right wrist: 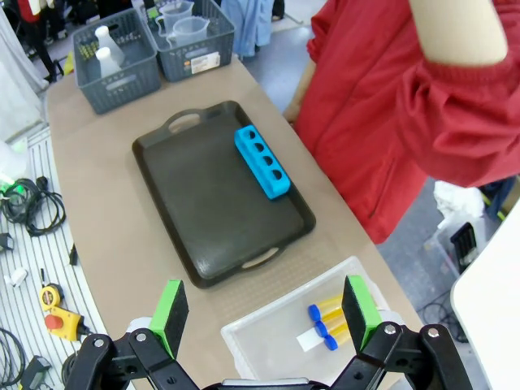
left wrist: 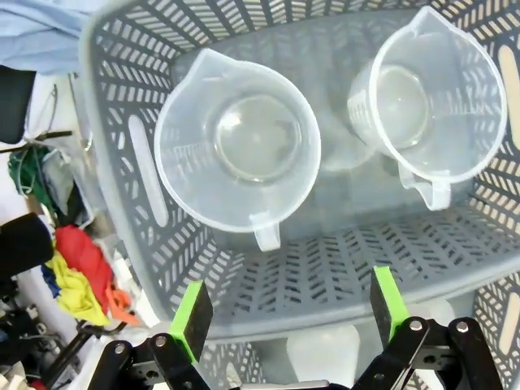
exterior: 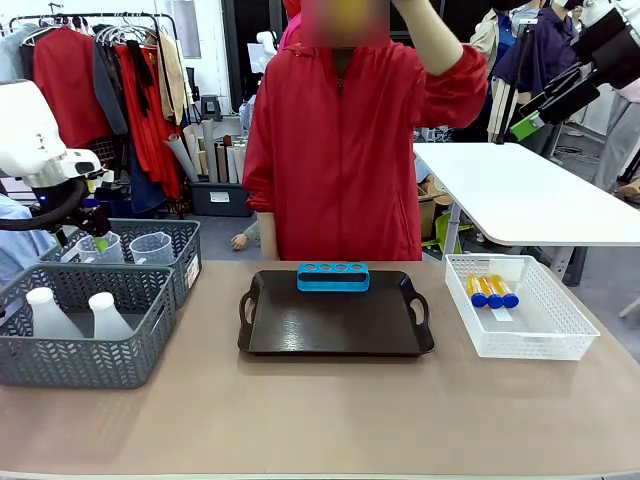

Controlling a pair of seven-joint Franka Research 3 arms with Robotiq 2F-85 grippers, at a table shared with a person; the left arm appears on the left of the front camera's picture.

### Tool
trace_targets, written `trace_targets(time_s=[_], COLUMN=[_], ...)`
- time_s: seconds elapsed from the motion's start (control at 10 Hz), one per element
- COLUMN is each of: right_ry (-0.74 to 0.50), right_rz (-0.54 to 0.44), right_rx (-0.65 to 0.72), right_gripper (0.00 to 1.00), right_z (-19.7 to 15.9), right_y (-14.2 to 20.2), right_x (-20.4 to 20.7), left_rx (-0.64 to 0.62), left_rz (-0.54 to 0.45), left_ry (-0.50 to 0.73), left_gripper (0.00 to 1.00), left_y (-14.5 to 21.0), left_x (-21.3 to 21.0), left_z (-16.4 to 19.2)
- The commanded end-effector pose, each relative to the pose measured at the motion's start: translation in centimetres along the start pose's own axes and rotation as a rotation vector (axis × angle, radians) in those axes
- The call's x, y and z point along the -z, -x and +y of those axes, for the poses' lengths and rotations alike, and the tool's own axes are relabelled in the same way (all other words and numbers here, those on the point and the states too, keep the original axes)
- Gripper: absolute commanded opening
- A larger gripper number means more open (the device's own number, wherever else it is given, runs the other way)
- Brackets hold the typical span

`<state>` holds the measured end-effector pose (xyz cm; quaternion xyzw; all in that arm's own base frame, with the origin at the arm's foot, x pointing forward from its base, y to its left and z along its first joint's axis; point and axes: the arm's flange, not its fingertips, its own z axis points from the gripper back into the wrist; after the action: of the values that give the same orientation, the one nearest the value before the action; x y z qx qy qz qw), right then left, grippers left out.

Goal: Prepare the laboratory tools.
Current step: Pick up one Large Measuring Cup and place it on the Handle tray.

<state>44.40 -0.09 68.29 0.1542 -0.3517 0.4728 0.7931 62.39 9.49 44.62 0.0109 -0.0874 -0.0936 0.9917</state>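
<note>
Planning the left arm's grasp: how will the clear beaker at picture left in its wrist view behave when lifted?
Probably light: the beaker looks like thin clear plastic and is empty. Its wide open rim may flex if squeezed across. Standing upright on the basket floor, it seems unlikely to tip, though the smooth wall could slip.

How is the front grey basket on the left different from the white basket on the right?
The grey basket is deeper and holds two white flasks standing upright; the white basket is shallower and holds blue-capped tubes lying flat. Both sit on the table beside the tray.
</note>
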Motion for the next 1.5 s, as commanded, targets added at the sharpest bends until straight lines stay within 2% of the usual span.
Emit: trace_targets(time_s=[0.0,0.9,1.0,1.4], right_ry=[-0.007,-0.007,-0.007,-0.007], right_rz=[-0.005,-0.005,-0.005,-0.005], right_rx=[-0.002,-0.002,-0.002,-0.002], right_gripper=[1.00,1.00,1.00,1.00], right_z=[0.0,0.0,0.0,0.0], right_y=[-0.1,-0.1,-0.1,-0.1], right_x=[-0.1,-0.1,-0.1,-0.1], left_rx=[-0.025,-0.072,-0.062,-0.064], left_rz=[-0.006,0.021,0.023,0.011], left_ry=[-0.036,-0.029,-0.033,-0.041], left_gripper=[1.00,1.00,0.88,0.11], left_y=[-1.9,-2.8,-2.8,-2.7], left_x=[1.6,5.6,6.0,6.0], left_z=[0.5,3.2,3.2,3.0])
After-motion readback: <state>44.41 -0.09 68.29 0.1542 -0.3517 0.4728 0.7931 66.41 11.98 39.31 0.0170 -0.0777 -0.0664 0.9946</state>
